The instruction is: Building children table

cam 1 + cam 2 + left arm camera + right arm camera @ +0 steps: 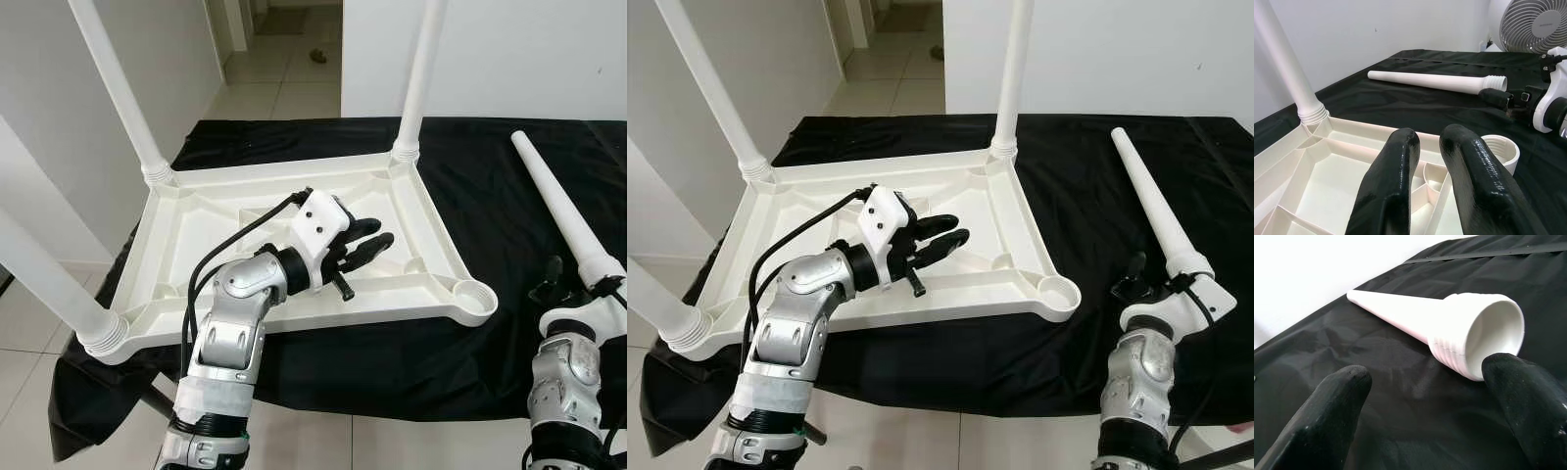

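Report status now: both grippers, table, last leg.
Left gripper open, over upturned tabletop. Right gripper open at loose leg's threaded end. One corner socket empty. Nothing blocking.

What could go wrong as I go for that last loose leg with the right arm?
The right gripper has its jaws open at the threaded end of the loose leg, which lies free on slick black cloth; it is round and tapered, so it may roll or slide away. The left gripper hovers over the upturned tabletop; a bump there could shift the empty socket.
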